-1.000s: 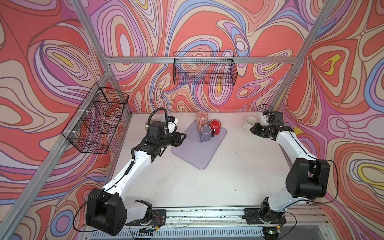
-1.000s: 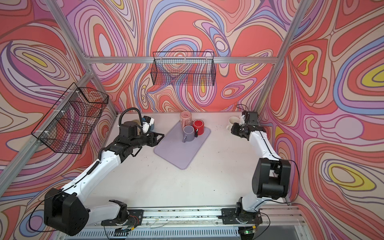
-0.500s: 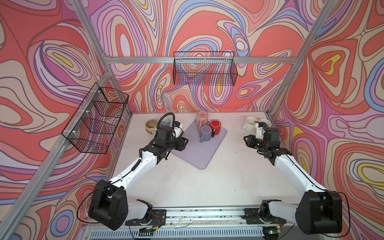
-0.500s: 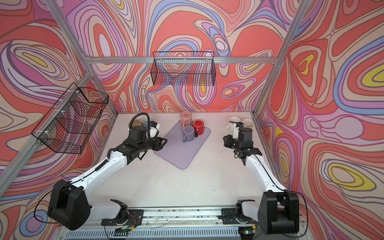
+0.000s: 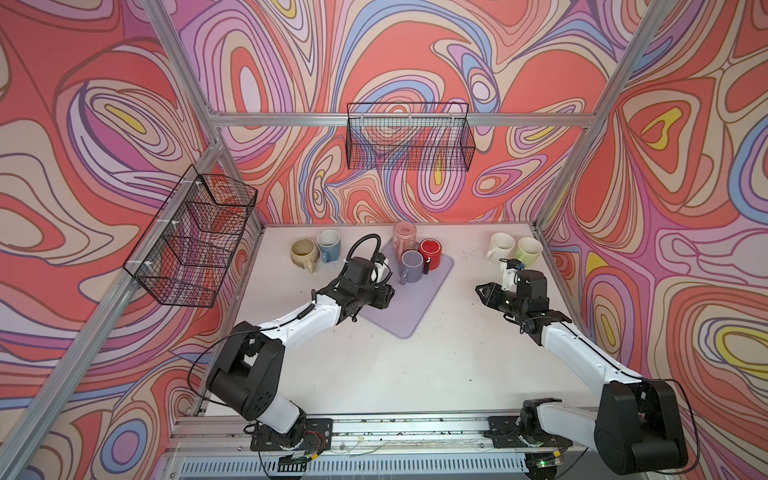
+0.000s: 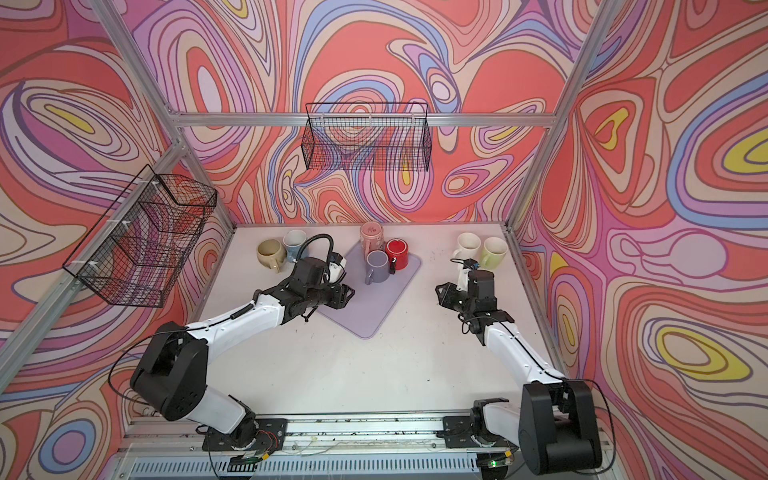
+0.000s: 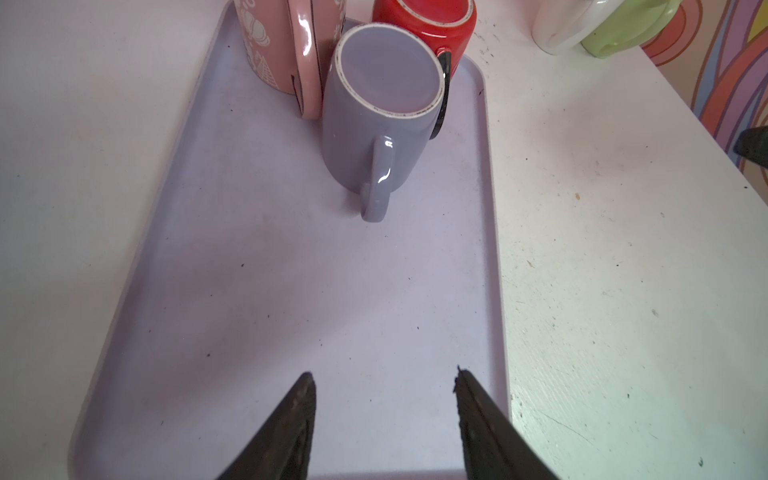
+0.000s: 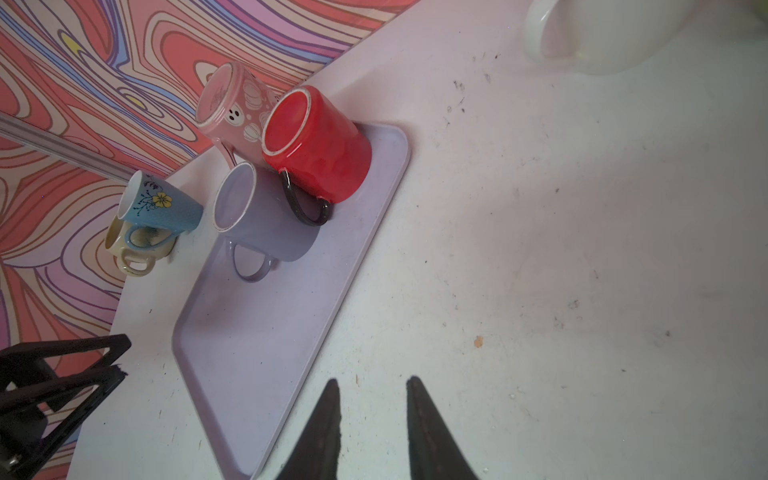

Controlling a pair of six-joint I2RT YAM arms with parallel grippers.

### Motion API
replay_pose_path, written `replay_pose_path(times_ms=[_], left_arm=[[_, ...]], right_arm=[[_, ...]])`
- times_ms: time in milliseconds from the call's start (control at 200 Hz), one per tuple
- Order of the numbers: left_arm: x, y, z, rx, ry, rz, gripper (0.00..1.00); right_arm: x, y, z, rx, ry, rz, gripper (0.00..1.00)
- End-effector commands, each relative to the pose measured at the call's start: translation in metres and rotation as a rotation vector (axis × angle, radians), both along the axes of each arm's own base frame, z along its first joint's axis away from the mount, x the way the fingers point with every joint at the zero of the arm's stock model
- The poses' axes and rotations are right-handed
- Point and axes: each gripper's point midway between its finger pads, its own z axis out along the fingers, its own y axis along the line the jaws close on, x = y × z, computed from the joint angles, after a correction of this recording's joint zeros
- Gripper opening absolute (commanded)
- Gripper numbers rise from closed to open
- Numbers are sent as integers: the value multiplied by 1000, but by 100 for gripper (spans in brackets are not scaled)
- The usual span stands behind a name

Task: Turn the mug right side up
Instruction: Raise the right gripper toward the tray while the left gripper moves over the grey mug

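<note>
Three mugs stand upside down at the far end of the lilac mat (image 5: 401,318): a grey-purple mug (image 5: 411,266) (image 7: 374,124) nearest the arms, a red mug (image 5: 431,252) (image 7: 432,25) and a pink mug (image 5: 404,235) (image 7: 282,41) behind it. My left gripper (image 5: 388,295) (image 7: 382,378) hovers open over the mat's near part and points at the grey-purple mug's handle, well short of it. Open by a narrow gap and holding nothing, my right gripper (image 5: 482,289) (image 8: 372,384) hangs over bare table to the right of the mat.
A beige mug (image 5: 304,253) and a blue mug (image 5: 329,245) stand upright at the back left. A cream mug (image 5: 500,246) and a green mug (image 5: 528,250) stand at the back right. Wire baskets (image 5: 409,141) hang on the back and left walls.
My left arm has swung from the back-left mugs to the mat, its jaws widening a little. My right arm has drawn back from the cream and green mugs toward the table's middle.
</note>
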Motion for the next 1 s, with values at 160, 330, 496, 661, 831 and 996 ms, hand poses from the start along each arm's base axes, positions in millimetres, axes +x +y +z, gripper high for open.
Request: replay_pose_path(times_ms=[160, 330, 496, 661, 831, 996], left_arm=[[32, -28, 3, 16, -68, -29, 59], [48, -40, -6, 39, -68, -34, 59], [63, -49, -17, 59, -58, -33, 57], [71, -58, -27, 61, -35, -45, 55], [77, -63, -43, 85, 3, -47, 50], [82, -63, -53, 104, 31, -23, 44]], right_arm=[[-3, 4, -5, 19, -9, 3, 28], [-4, 4, -8, 24, -2, 5, 28], [-5, 4, -8, 26, -4, -1, 28], [-6, 3, -10, 23, -1, -5, 28], [-7, 2, -12, 19, 7, -7, 28], [-7, 2, -13, 22, 8, -8, 28]])
